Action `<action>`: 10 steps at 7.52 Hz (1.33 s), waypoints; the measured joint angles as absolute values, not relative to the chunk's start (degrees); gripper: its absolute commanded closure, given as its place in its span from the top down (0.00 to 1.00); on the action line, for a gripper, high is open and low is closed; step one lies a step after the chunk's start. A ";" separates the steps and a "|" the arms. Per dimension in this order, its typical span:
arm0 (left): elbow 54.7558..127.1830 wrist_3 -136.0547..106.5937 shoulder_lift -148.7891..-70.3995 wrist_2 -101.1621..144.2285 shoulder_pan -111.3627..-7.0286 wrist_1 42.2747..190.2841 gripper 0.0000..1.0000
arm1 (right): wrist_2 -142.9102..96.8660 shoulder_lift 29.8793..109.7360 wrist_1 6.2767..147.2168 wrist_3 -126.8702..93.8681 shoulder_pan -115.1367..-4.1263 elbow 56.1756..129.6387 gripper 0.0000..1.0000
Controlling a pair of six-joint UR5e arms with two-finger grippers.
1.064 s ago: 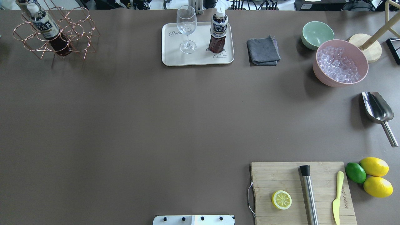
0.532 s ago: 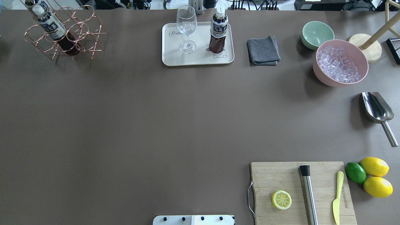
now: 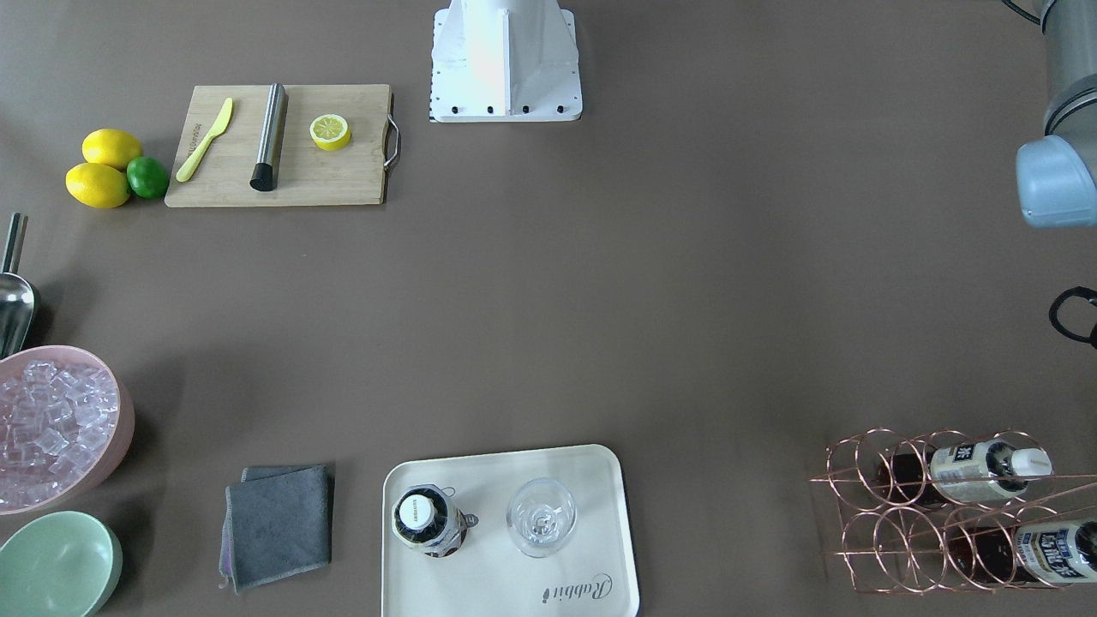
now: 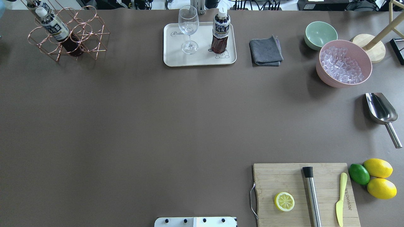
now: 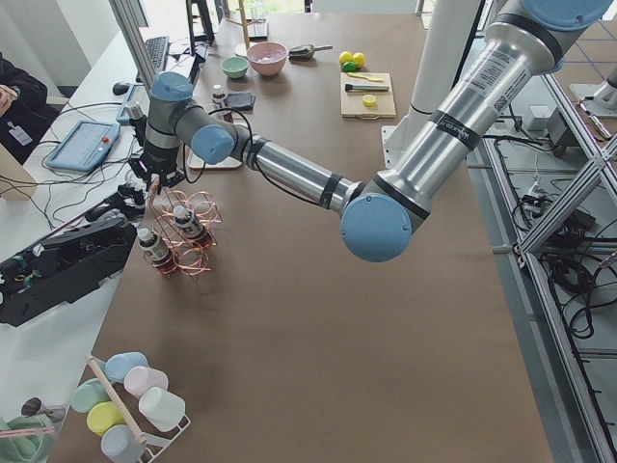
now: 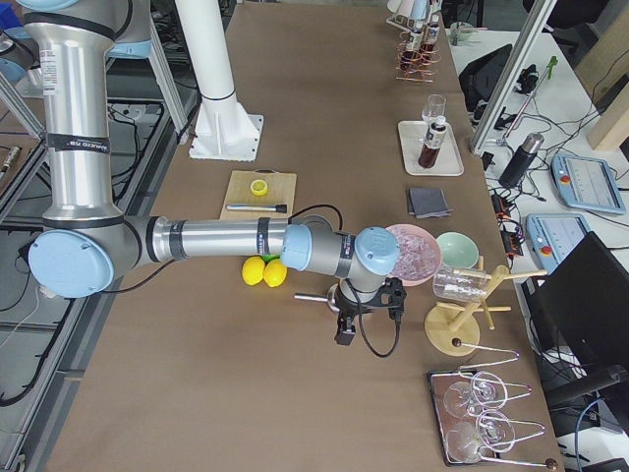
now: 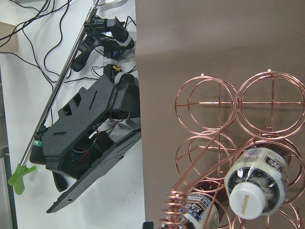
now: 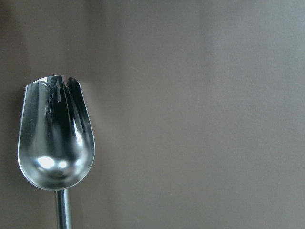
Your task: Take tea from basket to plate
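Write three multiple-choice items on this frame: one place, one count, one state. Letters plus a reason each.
1. Where does the clear stemmed wine glass stand?
A. on the bamboo cutting board
B. on the cream rectangular tray
C. in the pink bowl of ice

2. How many brown tea bottles with white caps sit in the copper wire basket?
A. three
B. one
C. two

3. The tea bottle on the tray is:
A. upright and capped
B. on its side
C. uncapped

Answers:
1 B: the glass's foot rests on the tray, beside the bottle.
2 C: two bottles fill rings and the other rings are empty.
3 A: it stands with its white cap on top.
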State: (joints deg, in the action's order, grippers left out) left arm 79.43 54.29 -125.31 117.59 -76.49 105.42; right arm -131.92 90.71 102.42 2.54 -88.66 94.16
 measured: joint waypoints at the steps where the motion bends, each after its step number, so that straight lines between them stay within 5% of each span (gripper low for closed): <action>1: 79.47 53.04 -124.94 117.64 -76.23 105.50 0.98 | -131.68 91.07 102.41 2.43 -89.08 94.19 0.99; 7: 80.88 51.56 -124.79 117.76 -76.03 106.09 0.98 | -131.24 91.37 102.49 2.19 -89.54 93.40 0.99; 10: 88.72 32.01 -123.29 117.74 -78.39 106.17 0.98 | -131.22 91.37 102.48 1.91 -89.69 93.47 0.99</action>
State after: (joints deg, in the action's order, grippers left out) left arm 88.72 32.01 -123.29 117.74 -78.39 106.17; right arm -131.22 91.37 102.48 1.91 -89.69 93.47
